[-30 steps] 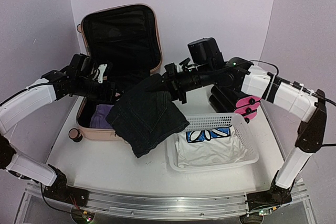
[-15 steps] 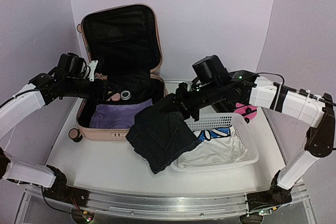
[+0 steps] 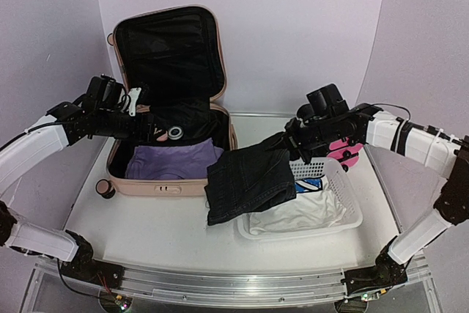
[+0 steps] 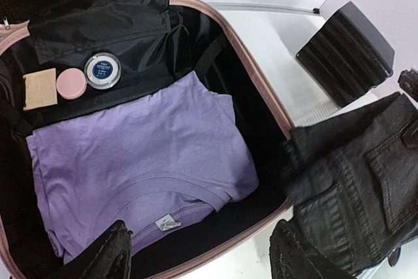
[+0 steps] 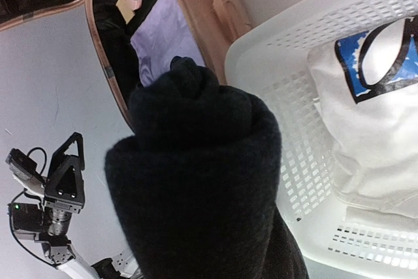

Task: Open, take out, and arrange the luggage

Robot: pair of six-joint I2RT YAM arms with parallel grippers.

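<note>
Pink luggage's [image 3: 163,187] wheel [image 3: 105,188] shows only from above.

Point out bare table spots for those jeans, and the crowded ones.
Widest bare patch: the table strip between the luggage front and the near edge, left of the basket. A smaller one lies behind the basket, between luggage and drawer box. Crowded: the basket, holding a white shirt with the dark jeans hanging above its rim.

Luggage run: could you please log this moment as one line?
right hand: shut on dark jeans, at edge of white basket | left hand: open over luggage | purple shirt inside luggage
</note>
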